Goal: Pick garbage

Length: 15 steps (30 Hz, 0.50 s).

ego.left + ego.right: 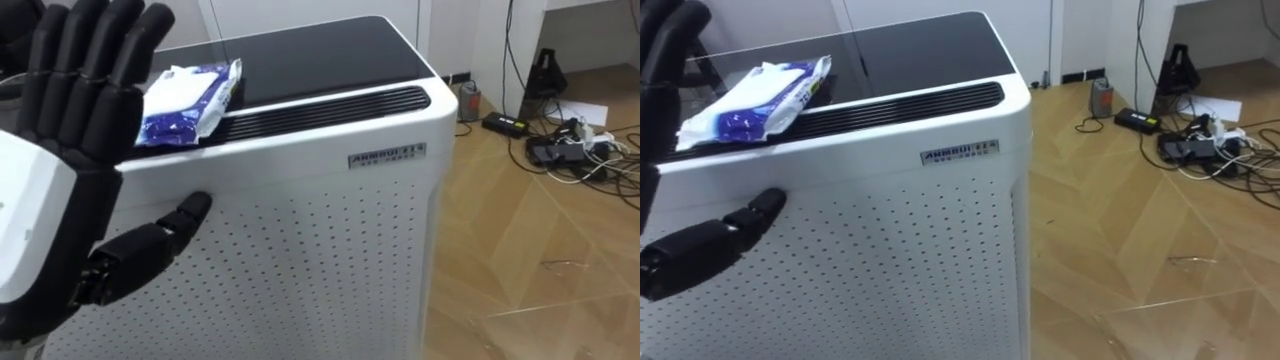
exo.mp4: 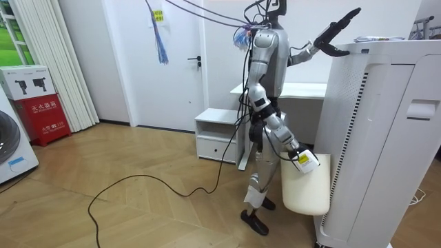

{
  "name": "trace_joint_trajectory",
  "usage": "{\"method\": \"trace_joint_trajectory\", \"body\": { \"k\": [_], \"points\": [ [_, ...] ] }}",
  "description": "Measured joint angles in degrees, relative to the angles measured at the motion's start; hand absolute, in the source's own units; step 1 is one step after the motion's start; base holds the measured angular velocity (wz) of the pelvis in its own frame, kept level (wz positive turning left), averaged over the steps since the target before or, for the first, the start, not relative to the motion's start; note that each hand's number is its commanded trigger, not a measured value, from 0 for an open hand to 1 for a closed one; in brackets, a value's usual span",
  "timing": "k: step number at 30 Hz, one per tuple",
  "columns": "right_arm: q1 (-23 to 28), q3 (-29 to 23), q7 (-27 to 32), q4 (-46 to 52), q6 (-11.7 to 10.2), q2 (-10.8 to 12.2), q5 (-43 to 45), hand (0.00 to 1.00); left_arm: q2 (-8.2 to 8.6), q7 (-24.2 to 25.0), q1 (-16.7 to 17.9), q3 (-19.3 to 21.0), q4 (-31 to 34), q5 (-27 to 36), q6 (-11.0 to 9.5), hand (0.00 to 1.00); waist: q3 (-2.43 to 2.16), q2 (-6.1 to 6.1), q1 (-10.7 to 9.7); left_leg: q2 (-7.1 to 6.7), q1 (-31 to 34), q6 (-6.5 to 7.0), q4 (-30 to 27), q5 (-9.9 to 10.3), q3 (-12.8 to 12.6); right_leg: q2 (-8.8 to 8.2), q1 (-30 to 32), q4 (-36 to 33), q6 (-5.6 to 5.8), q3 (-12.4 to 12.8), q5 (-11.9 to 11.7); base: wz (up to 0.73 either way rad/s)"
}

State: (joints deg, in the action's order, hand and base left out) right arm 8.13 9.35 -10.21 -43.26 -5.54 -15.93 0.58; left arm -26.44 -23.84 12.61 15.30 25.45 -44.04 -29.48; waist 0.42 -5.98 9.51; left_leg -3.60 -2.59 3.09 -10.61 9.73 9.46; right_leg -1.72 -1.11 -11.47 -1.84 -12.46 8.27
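In the left eye view the left hand (image 1: 80,100) is raised at the left edge with its black fingers straight and spread, holding nothing, its thumb low against the perforated front of a white appliance (image 1: 330,230). A blue-and-white packet (image 1: 190,100) lies on the appliance's black top, near the slatted vent at the front edge and just behind the fingers. To the right, a tangle of cables (image 1: 560,150) lies on the wooden floor (image 1: 540,270). In the room view the robot stands upright close to the tall appliance at the room view's right, facing it. Its left arm reaches out toward the top's near edge, the hand tilted up and clear of the surface. Its right hand (image 2: 296,155) hangs low at the rim of a white bin (image 2: 306,186) just beside the appliance; it grips the rim. A low white cabinet (image 2: 217,134) stands behind the robot. In the right eye view the packet lies flat at the top's left end, apart from the hand.
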Motion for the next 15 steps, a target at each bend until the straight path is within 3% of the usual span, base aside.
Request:
{"method": "trace_joint_trajectory", "body": {
  "k": [8,13,15],
  "points": [
    [-0.09,-1.74,-2.07,0.99,2.0,0.02,2.68,1.0,-1.94,9.51,-2.69,0.16,-0.62,8.46,3.85,0.0,0.12,-0.62,-1.17,0.04,0.19,-0.37,0.29,-0.26,-0.11,0.19,-0.25,0.67,-0.17,-0.11,-0.1,0.02],
    [-0.07,-2.27,-2.64,1.96,2.81,-0.19,5.92,1.0,-2.3,13.9,-4.45,0.29,-1.0,10.77,6.16,0.0,0.09,-1.21,-1.22,0.83,0.54,-0.78,0.33,-0.6,-3.11,0.37,0.06,0.49,-0.38,-0.05,-0.23,0.03],
    [0.06,-2.27,-3.05,4.19,4.01,-0.38,6.8,1.0,-4.55,15.79,-5.47,0.28,-1.83,11.81,6.93,0.0,0.18,-1.61,-1.38,0.87,0.43,-0.95,0.35,-0.71,-3.16,0.36,0.22,-0.12,-0.56,-0.07,-0.08,0.0]
  ]
}}
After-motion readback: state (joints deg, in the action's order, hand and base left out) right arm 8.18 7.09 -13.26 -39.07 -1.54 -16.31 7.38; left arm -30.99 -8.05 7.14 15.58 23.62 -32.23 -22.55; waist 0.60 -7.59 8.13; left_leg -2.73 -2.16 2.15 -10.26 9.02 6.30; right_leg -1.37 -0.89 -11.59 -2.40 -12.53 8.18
